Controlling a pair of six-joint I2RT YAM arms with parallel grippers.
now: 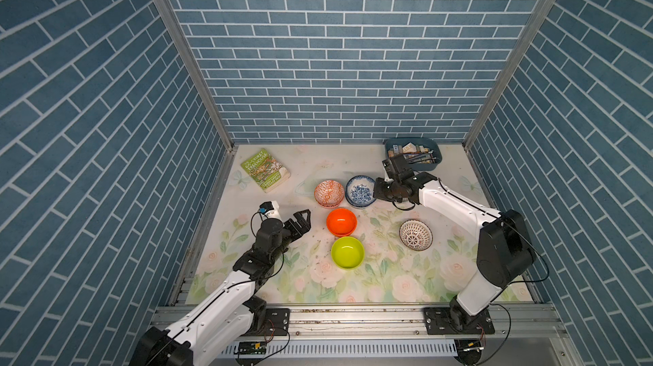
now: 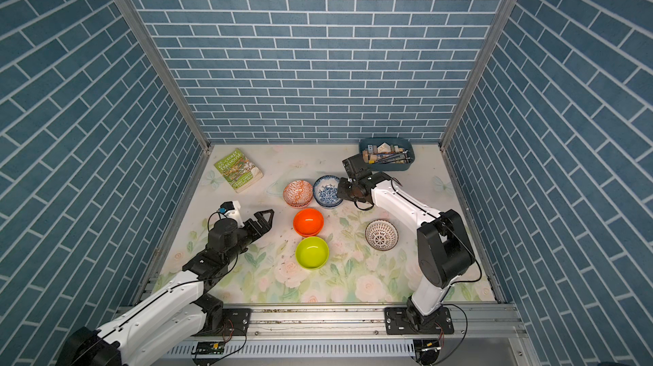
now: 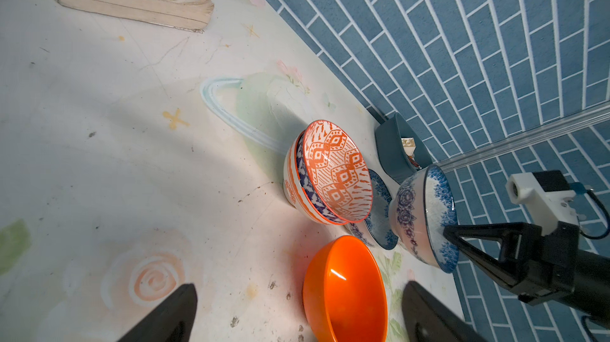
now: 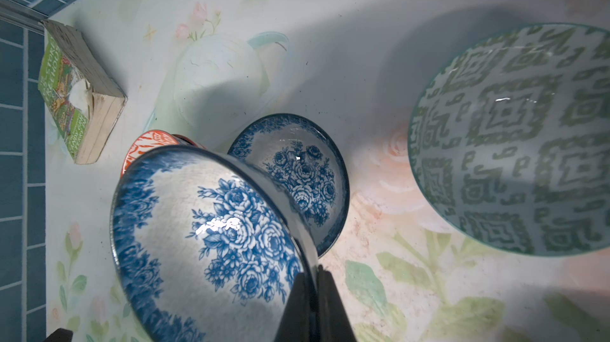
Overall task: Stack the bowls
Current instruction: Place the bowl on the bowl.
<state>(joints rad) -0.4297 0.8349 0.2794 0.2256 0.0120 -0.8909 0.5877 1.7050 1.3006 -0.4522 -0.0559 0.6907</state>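
Note green paperback [image 1: 265, 170] flat at far-left corner of floral mat [image 1: 268, 268], well apart from every bowl; blue tray [image 1: 427, 167] of small items at far-right corner, just behind the wrist of right arm [image 1: 448, 201]. See that arm lying over grey-green patterned bowl [image 4: 511, 139] in both top views. Visible only from the right wrist camera, upright on the mat, near resting blue-floral bowl [image 4: 307, 172]. Record right gripper [image 4: 315, 277] pinched tight on the rim of held blue-floral bowl [image 4: 211, 234], up off the mat, hanging partly over the resting one and masking most of orange-white patterned stack [image 1: 328, 193] from that camera. Take that stack as nested, upright, right beside resting blue-floral bowl, touching or just apart; cannot tell which. Log plain orange bowl [image 1: 341, 222] mid-mat, lime-green bowl [image 1: 347, 252] just nearer the front rail, brown-lattice bowl [image 1: 416, 235] off to the right, all upright on the mat. Read left gripper [image 1: 304, 221] as spread wide and empty, poised just left of plain orange bowl.
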